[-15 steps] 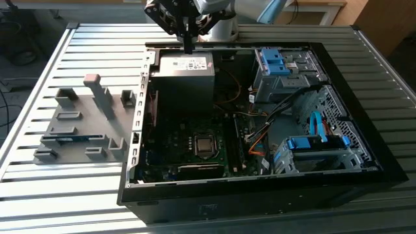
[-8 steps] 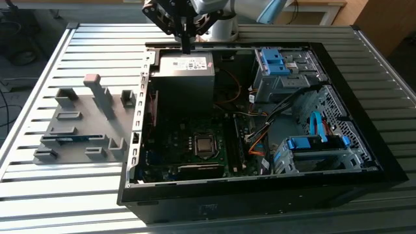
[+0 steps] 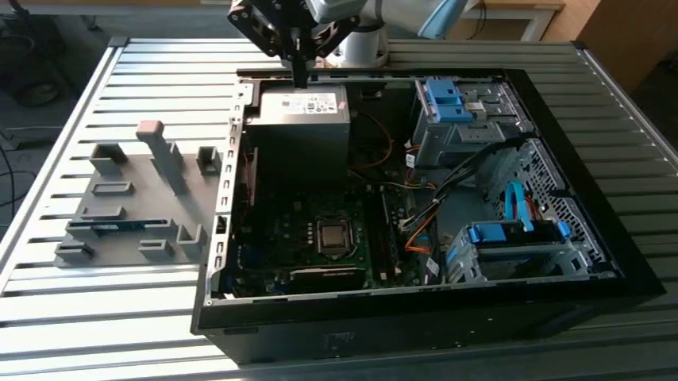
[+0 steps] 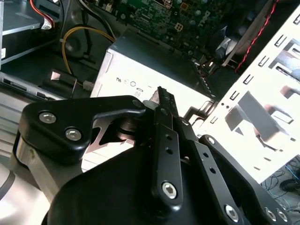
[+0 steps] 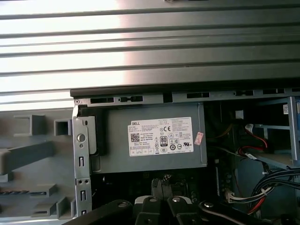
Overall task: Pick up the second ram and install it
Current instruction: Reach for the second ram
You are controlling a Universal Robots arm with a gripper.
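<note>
Open black desktop computer case (image 3: 424, 321) on the slatted metal counter (image 3: 159, 63), with the grey plastic holder plate (image 3: 132, 208) beside it toward the counter's edge at the exterior view's left. The black two-fingered tool (image 3: 300, 77) hangs above the grey box-shaped power supply (image 3: 305, 111) at the case's end nearest the counter's edge at the exterior view's top. In both wrist views its fingers (image 4: 161, 96) (image 5: 161, 186) appear pressed together with nothing pinched between them. The second ram (image 3: 114, 226) – a thin blue-teal circuit-board stick – sits in a slot of the holder plate, well apart from the tool and untouched. Judged from its form, the stick is light and stiff along its length yet thin and brittle, and its flat faces are likely smooth. A hold across the faces near mid-length, clear of the contact edge, should suit it – firm enough not to slip, without bending it.
</note>
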